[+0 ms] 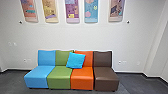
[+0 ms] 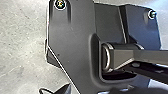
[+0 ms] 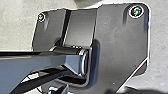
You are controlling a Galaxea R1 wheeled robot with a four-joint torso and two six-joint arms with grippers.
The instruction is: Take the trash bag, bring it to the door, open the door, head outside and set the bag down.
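Dark floor (image 1: 11, 82) with four seats in a row: by head-view clock, blue seat (image 1: 36, 80) 8, green seat (image 1: 59, 78) 7, orange seat (image 1: 82, 80) 6, brown seat (image 1: 107, 81) 5.

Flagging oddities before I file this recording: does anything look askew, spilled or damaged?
Mildly: the blue cushion leans tilted across the green backrest and orange backrest instead of sitting square. No spill or damage shows.

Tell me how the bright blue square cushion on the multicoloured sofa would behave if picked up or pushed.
The cushion is probably light for its size and soft to squeeze, judging by its padded look. Leaning askew across the padded green backrest and padded orange backrest, it would likely slump or slide if nudged.
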